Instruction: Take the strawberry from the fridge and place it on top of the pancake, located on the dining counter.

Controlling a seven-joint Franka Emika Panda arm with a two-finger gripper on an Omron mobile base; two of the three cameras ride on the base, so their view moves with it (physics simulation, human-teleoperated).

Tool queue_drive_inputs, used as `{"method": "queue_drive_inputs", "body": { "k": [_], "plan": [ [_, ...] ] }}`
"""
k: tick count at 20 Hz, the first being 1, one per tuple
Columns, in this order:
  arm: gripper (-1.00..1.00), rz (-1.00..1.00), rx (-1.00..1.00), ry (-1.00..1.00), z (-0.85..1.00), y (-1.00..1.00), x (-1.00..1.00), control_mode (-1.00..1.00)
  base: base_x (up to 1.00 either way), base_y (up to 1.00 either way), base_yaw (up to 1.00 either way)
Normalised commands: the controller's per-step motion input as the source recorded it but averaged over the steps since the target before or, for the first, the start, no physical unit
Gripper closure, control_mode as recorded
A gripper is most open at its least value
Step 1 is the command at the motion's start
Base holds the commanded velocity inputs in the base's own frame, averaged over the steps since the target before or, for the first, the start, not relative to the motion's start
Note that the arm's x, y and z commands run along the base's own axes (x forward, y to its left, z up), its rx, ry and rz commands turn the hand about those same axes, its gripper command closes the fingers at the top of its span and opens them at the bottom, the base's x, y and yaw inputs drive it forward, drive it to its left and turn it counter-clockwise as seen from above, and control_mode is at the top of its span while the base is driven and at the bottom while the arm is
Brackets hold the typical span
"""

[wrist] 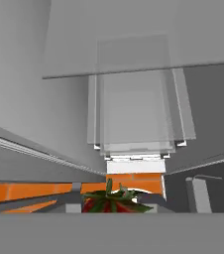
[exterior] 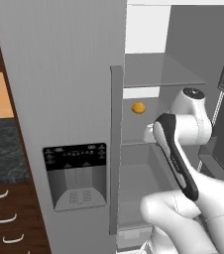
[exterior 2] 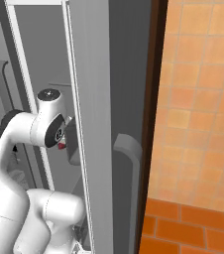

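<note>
At the left, the tall grey side-by-side fridge [exterior: 59, 99] is seen with its black dispenser panel [exterior: 76, 176] in the closed door, and a small round orange-yellow fruit [exterior: 138, 107] is left on a glass shelf [exterior: 158, 74] inside the open compartment. The tiny dark-red strawberry [wrist: 113, 202], green leaves up, is pinched between the fingers of the gripper [wrist: 115, 207], inside the fridge beside the open door [exterior 2: 91, 124]. The pick is judged done; withdrawal, the drive to the dining counter and placement on the pancake remain. Terracotta floor tiles [exterior 2: 198, 99] are seen at the right.
</note>
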Motion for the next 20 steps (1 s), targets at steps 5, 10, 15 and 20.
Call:
{"method": "queue_drive_inputs", "body": {
  "k": [5, 10, 15, 20],
  "plan": [
    [1.00, 0.00, -0.13, 0.20, -0.83, -0.05, -0.08, -1.00, 0.00, 0.00, 0.00],
    [1.00, 0.00, 0.00, 0.10, -0.69, -0.13, -0.21, -1.00, 0.00, 0.00, 0.00],
    [1.00, 0.00, 0.00, 0.03, -0.24, -0.03, -0.07, -1.00, 0.00, 0.00, 0.00],
    [1.00, 0.00, 0.00, 0.00, 0.00, 0.01, -0.02, -1.00, 0.00, 0.00, 0.00]
  ]
}}
